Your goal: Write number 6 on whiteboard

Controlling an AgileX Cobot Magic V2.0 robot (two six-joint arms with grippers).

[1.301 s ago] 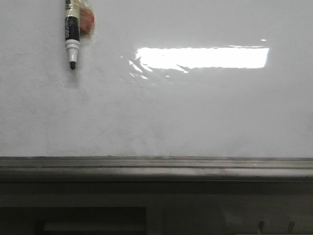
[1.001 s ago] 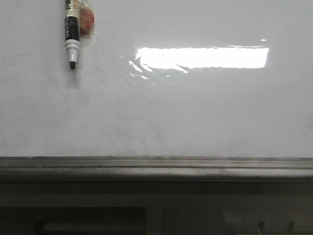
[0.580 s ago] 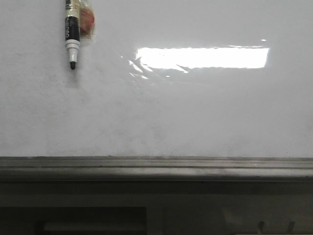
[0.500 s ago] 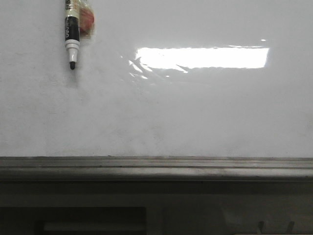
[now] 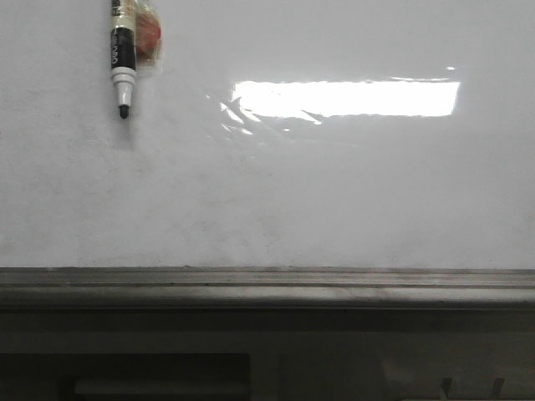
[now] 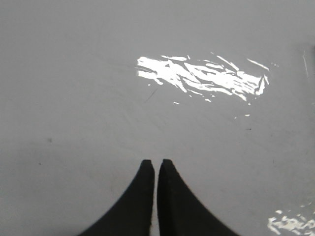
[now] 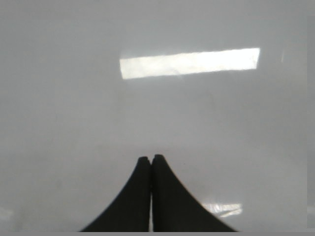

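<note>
The whiteboard [image 5: 318,192] fills the front view, glossy white with faint grey smudges and no number 6 on it. A black and white marker [image 5: 123,58] lies uncapped at its far left, tip pointing toward the near edge, with a small red and clear piece [image 5: 149,38] beside it. Neither arm shows in the front view. In the left wrist view my left gripper [image 6: 153,162] is shut and empty over bare white board [image 6: 74,98]. My right gripper [image 7: 150,158] is likewise shut and empty above the board [image 7: 236,123] in the right wrist view.
A bright rectangular light glare [image 5: 347,98] sits on the board right of the marker. A grey metal ledge [image 5: 267,288] runs along the board's near edge, with dark framework below it.
</note>
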